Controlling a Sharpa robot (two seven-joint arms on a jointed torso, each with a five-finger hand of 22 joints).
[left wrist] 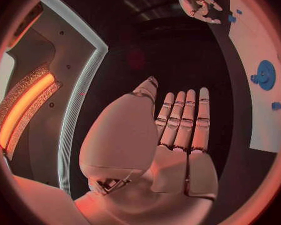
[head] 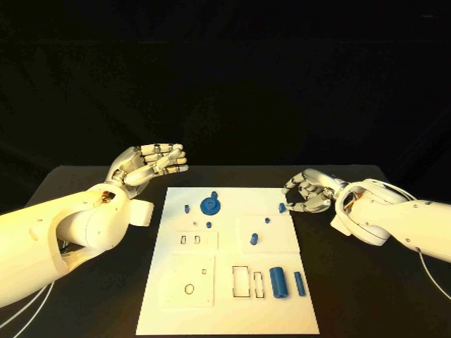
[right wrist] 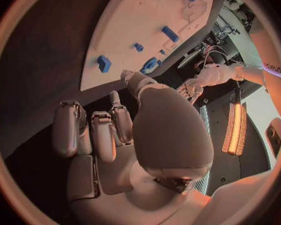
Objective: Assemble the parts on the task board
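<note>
The task board point(head: 229, 310) lies in the lower centre of the head view, flat on the black table point(head: 368, 296). No part is held.

The left hand point(head: 154, 163), at middle left beyond the board's upper left corner, is raised with fingers together and lightly curled, grasping nothing. The right hand point(head: 309, 191), at middle right, sits just beside the board's upper right edge, fingers curled inward and empty; its wrist view confirms nothing in the palm.

Parts: a blue cylinder point(head: 277, 282) and a slimmer blue bar point(head: 299, 283) lie at the board's lower right. A blue round disc point(head: 211, 205) stands near the top centre. A small blue peg point(head: 282, 207) sits at the upper right edge, nearest the right hand.

Risks, by judgement: the right hand's curled fingers could brush the edge peg and knock it off the board. A reach across could shift the unfixed-looking board. The cylinder would likely roll if nudged.
</note>
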